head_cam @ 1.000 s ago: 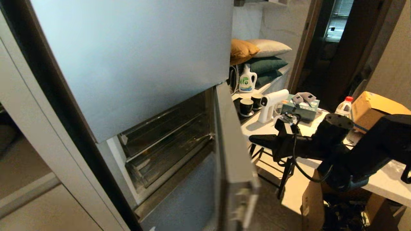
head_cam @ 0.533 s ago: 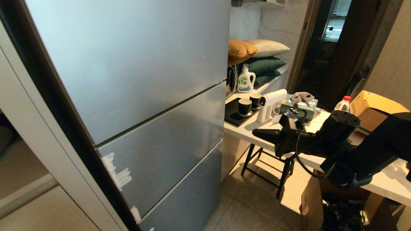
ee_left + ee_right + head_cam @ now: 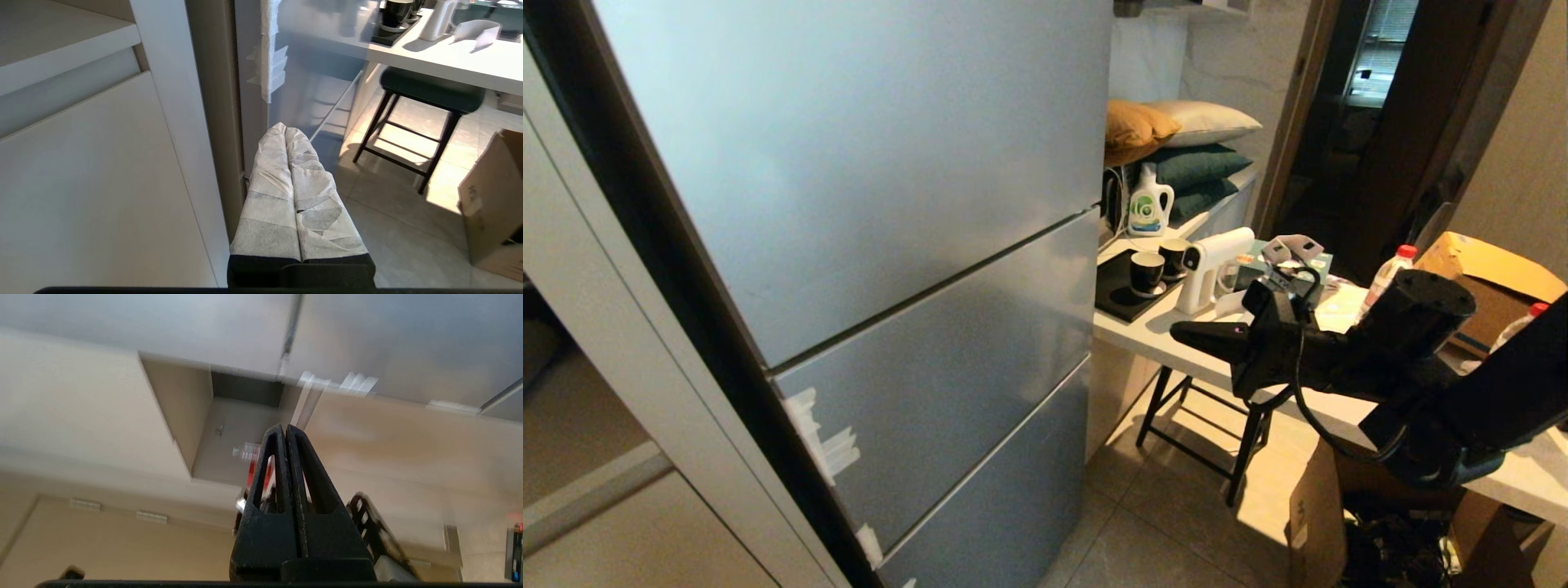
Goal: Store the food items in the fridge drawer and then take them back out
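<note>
Fridge closed; right tool level, pinched, pointing fridgeward.

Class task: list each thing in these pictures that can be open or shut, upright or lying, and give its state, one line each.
fridge: every front shut.
right gripper: shut, empty, beside the fridge.
left gripper: shut, empty, by the fridge.
detergent bottle: upright.
spray gun: standing on the counter.
cups: upright on the dark tray.
</note>
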{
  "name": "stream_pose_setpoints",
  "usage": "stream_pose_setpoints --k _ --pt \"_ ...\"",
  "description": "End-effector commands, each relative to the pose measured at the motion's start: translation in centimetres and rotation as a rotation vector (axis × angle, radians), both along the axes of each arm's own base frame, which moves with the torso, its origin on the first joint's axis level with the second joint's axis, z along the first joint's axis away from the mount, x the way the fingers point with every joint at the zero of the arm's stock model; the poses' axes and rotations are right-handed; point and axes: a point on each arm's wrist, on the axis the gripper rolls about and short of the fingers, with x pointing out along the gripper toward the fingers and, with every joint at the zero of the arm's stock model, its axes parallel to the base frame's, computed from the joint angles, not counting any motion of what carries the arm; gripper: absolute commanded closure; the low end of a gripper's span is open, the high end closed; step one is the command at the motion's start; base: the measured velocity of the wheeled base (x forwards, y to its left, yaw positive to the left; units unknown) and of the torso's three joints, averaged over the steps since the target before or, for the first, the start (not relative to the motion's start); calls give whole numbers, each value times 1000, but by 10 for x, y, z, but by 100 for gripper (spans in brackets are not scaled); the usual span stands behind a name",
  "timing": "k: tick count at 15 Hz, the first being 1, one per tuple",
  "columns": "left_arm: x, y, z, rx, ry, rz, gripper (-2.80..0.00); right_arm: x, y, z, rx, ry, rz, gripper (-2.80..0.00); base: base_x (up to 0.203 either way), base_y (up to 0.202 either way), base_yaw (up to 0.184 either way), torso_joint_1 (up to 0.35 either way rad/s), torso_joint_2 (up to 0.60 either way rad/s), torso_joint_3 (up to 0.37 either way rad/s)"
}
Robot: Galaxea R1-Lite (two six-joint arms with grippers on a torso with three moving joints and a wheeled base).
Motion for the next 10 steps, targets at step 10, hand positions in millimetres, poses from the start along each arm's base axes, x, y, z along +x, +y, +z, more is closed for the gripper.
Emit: stream_pose_setpoints --k 10 --pt "1 0 -3 0 10 1 0 -139 -77 100 -39 -38 -304 0 0 0 0 0 0 0"
